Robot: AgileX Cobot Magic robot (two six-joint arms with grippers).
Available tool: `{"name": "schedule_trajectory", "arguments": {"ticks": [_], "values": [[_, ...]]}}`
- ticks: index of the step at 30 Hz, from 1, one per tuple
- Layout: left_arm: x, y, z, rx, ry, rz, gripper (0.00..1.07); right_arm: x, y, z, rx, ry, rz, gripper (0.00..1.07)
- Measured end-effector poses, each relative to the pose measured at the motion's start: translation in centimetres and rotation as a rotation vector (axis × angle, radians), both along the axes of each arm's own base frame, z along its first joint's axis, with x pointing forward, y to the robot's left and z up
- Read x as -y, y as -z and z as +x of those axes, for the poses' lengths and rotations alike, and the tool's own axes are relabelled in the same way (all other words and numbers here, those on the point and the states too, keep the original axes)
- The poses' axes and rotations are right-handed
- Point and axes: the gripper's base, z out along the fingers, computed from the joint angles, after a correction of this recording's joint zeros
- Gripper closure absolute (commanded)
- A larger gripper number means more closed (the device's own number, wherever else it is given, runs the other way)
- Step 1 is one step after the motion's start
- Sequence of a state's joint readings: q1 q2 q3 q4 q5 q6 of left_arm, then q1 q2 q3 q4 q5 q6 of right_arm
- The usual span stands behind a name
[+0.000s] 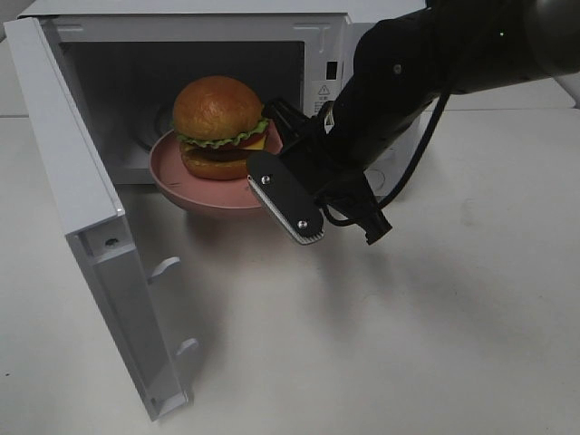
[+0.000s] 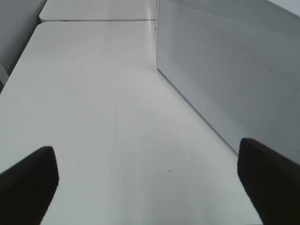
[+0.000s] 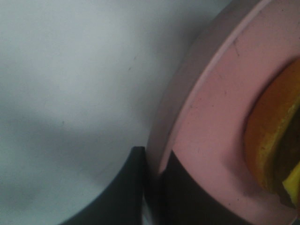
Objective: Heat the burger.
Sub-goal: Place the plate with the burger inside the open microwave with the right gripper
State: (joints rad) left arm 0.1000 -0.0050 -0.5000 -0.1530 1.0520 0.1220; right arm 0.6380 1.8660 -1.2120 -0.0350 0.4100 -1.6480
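R end effector clamped on plate rim, L end effector open wide, burger glossy-bunned, lettuce, prob. tomato

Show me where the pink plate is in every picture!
Exterior high: plate at the microwave mouth, middle-left, under the burger.
Left wrist: not in it; only table and the microwave's side.
Right wrist: close up, fills much of the picture, rim pinched by the right gripper.
Shared landmark: the burger, in the high and right wrist views.
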Motion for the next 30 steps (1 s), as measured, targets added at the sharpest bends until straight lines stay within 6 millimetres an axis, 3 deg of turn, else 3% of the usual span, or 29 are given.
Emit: {"name": "schedule_trajectory", "arguments": {"ticks": [30], "values": [[0.0, 0.0, 0.0, 0.0, 0.0, 0.0, 0.09, -4.1, 1.0, 5.8, 0.009, 0.043, 0.02, 1.07]]}}
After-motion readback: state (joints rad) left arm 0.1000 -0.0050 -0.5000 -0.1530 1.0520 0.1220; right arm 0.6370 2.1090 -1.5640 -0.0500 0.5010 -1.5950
